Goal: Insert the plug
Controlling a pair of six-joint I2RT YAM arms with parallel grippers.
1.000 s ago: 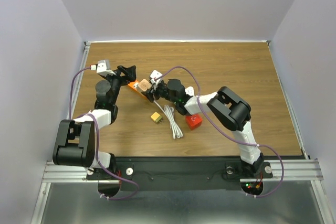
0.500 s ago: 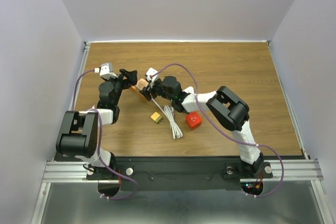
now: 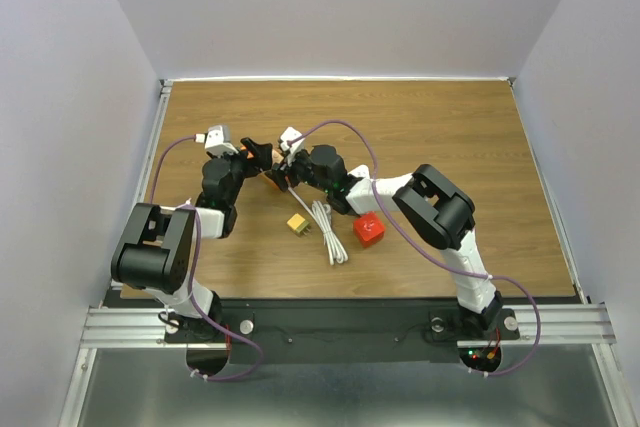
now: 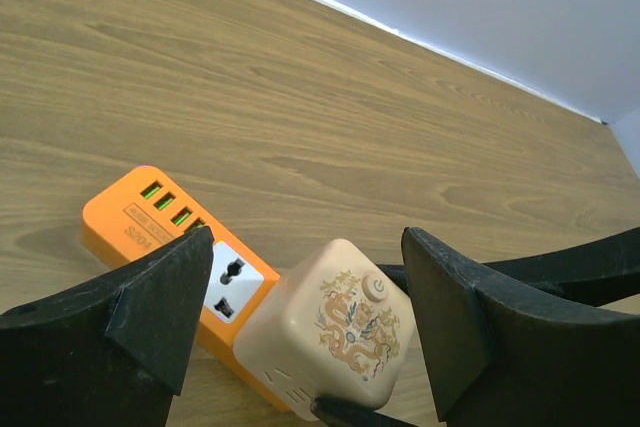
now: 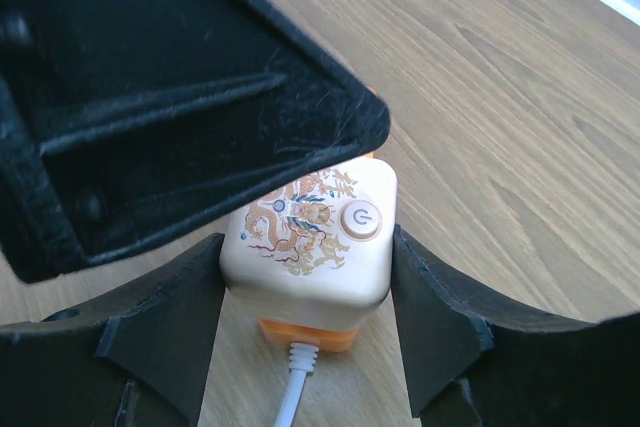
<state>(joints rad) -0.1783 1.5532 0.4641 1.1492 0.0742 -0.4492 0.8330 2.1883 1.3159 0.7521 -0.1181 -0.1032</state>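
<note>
Foreground (lower centre, overhead view): a red block (image 3: 368,230), a yellow block (image 3: 297,224) and a coiled white cable (image 3: 326,227) lie on the bench (image 3: 450,147), away from both sets of fingers.
Right fingers (image 5: 160,317): closed against two opposite sides of the cream cube plug (image 5: 310,232), which fills the centre of the right wrist view.
Plug and socket: the cube plug stands on one end of the orange power strip (image 4: 140,212), with orange showing just beneath its base. Whether the pins are fully home cannot be told.
Left fingers (image 4: 150,317): spread wide and holding nothing. One tip overlaps the strip beside a free socket and the other stands apart from the plug, so the plug lies between them.
Change: over the last second the left arm has come down and shifted slightly rightward until its fingers bracket the strip. The right arm has barely moved.
Meaning: the left arm is probably arriving to steady the strip while the right presses down, so insertion appears to be in its last stage.
</note>
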